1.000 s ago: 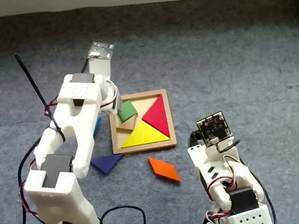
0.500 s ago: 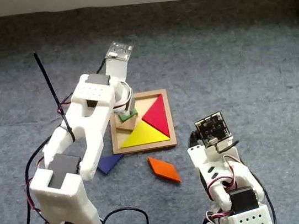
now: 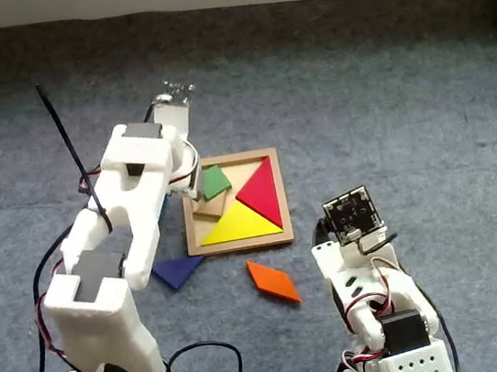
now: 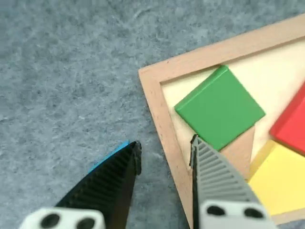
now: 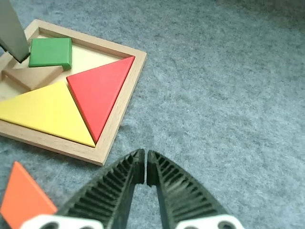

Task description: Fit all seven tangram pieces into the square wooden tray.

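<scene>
Wooden and square, the tray (image 3: 238, 245) is lying on the grey carpet (image 3: 422, 106) between the two arms. Four pieces are being held inside it. A red triangle (image 3: 263, 191) and a yellow triangle (image 3: 236, 227) are lying flat, edge to edge. A brown triangle (image 3: 207, 207) is lying beside the yellow one. A green square (image 3: 215, 182) is sitting near a corner, turned at an angle to the rim and touching the brown triangle.

The tray's side rim is being straddled by the left gripper (image 4: 165, 145). Its fingers are being held apart with nothing gripped: the grey finger (image 4: 214, 176) is hanging over the tray's inside just beside the green square, and the black finger (image 4: 116, 181) is hanging outside over the carpet. A light blue piece (image 4: 114, 151) is being partly hidden by the black finger.

Two more pieces are lying on the carpet outside the tray: a dark blue triangle (image 3: 177, 270) near its corner and an orange parallelogram (image 3: 273, 281) near its front rim.

The right gripper (image 5: 145, 155) is being held over bare carpet near the tray's corner by the red triangle, its fingers pressed nearly together and gripping nothing.
</scene>
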### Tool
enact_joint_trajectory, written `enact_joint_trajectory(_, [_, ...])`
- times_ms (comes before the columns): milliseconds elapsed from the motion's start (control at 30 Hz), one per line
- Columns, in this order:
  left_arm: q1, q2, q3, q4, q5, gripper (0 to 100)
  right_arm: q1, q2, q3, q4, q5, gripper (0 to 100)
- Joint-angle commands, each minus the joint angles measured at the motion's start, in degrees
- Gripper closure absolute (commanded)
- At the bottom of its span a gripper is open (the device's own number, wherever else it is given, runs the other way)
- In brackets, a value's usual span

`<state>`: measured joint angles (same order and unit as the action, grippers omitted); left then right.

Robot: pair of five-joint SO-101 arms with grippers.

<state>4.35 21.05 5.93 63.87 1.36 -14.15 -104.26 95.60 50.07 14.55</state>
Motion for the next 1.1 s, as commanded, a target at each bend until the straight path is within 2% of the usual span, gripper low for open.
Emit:
enact_joint_trajectory(0, [1.01, 3.12, -5.85, 1.93, 0.26, 81, -0.48, -0.66, 0.4, -1.54, 0.79, 96.4])
enact_joint_trajectory(300, [3.65, 10.42, -17.71, 5.27, 0.62, 82, -0.48, -0.66, 0.4, -1.54, 0.79, 96.4])
enact_joint_trajectory(600, [9.98, 10.24, -18.24, 4.84, 0.7, 82, -0.48, -0.66, 0.4, -1.54, 0.79, 96.4])
enact_joint_trajectory(733, [9.8, 8.48, -17.89, 5.1, 0.97, 82, -0.48, -0.66, 0.4, -1.54, 0.79, 96.4])
enact_joint_trajectory(833, [8.48, 4.97, -17.71, 6.51, 3.96, 82, -0.48, -0.66, 0.4, -1.54, 0.79, 96.4])
enact_joint_trajectory(1067, [8.48, 1.54, -15.78, 10.2, 2.2, 82, -0.48, -0.66, 0.4, -1.54, 0.79, 96.4])
